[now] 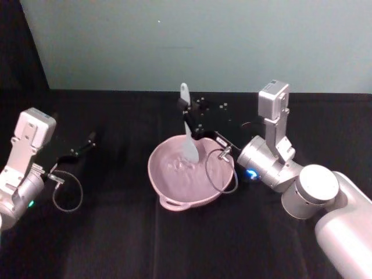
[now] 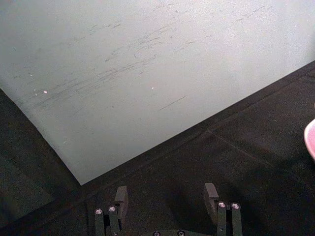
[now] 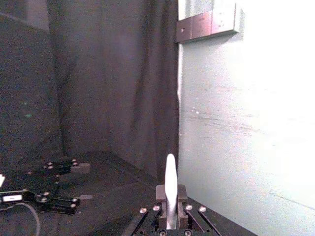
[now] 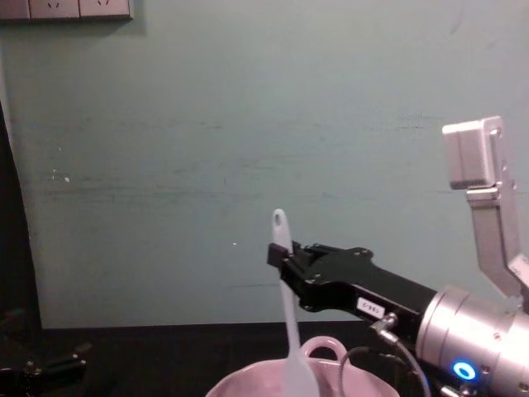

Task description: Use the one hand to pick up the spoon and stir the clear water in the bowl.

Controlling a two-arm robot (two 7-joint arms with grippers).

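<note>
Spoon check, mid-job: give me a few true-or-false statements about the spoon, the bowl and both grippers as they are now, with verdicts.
1. The right gripper is shut on the handle of the spoon. True.
2. The spoon lies flat on the table. False: it is held roughly upright, its holed end on top.
3. The spoon's head reaches down into the bowl. True.
4. The left gripper grips the bowl's rim. False: it is open and holds nothing, off to the left of the bowl and apart from it.
</note>
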